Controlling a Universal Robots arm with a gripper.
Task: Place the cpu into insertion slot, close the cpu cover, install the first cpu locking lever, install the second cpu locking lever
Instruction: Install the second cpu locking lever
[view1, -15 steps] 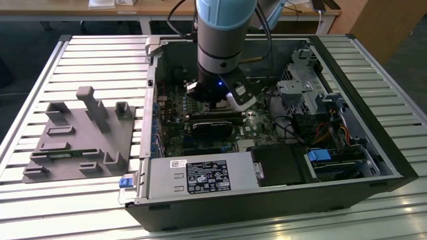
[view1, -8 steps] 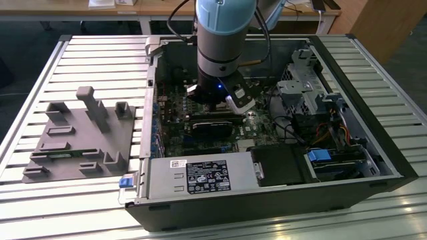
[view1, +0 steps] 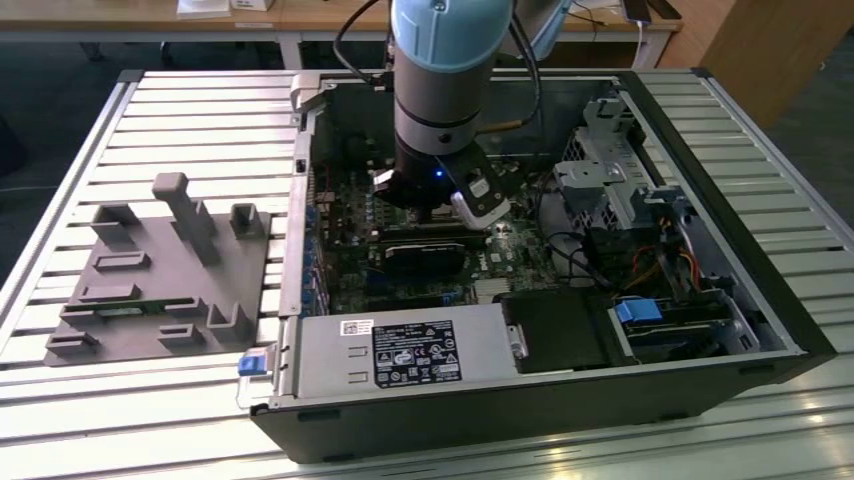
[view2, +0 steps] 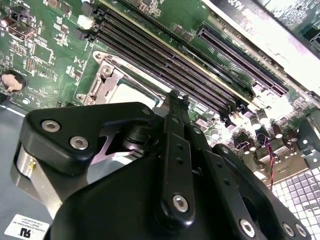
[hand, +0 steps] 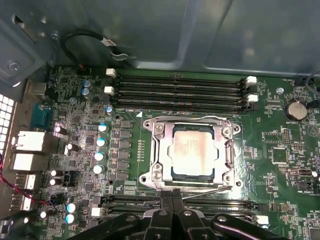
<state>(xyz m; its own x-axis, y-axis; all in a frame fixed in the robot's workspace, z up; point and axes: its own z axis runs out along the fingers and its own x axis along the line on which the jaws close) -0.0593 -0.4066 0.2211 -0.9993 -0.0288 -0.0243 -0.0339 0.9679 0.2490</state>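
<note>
First wrist view: cpu (hand: 193, 154) seated, cover (hand: 193, 153) down; jaws (hand: 172, 196) clenched at lever (hand: 207, 191). Press it squarely.

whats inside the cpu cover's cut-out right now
In the first wrist view the cpu shows through the cut-out of the closed cpu cover, its silver top bare. The insertion slot beneath it is covered, so its contacts cannot be seen.
</note>
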